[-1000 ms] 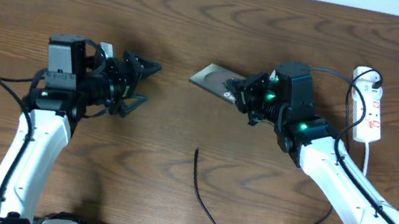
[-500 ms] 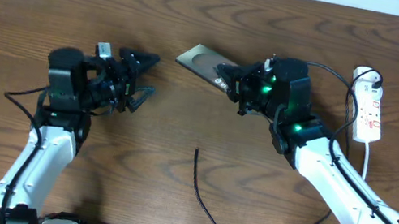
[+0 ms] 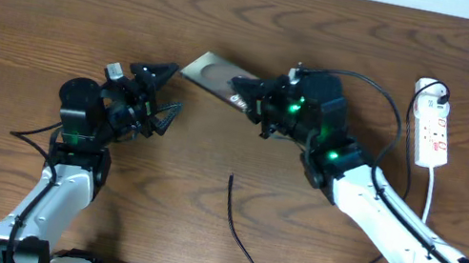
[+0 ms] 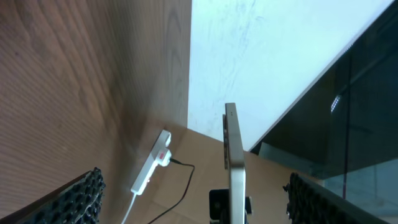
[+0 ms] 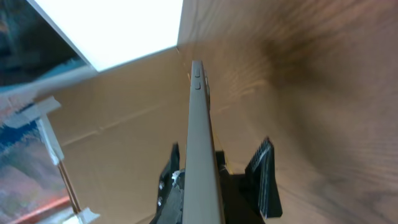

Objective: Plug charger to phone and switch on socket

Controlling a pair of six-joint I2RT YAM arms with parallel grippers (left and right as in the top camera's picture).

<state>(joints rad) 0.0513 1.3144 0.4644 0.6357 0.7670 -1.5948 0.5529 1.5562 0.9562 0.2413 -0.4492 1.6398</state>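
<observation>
- The left gripper [image 3: 168,91] sits at the left of the wooden surface [image 3: 33,9], its fingers released and spread wide with nothing between them, pointing toward the phone.
- The phone [image 3: 210,73] is a flat brownish-grey slab with a faint circle mark. It lies left of centre near the far edge, tilted, with its right end clenched in the fingers of the right gripper [image 3: 254,98].
- The charger [image 3: 239,241] is a thin black cable curving across the near middle of the surface. Its free tip points up the surface, well apart from the phone.
- The socket [image 3: 434,133], a white power strip with red marks, lies at the far right with its white cord trailing toward the near edge.
- Only the left wrist view shows the phone [image 4: 234,158] edge-on between the ribbed fingers [image 4: 84,198], apart from both.
- Only the right wrist view shows the side buttons on the thin edge of the phone [image 5: 200,143].
</observation>
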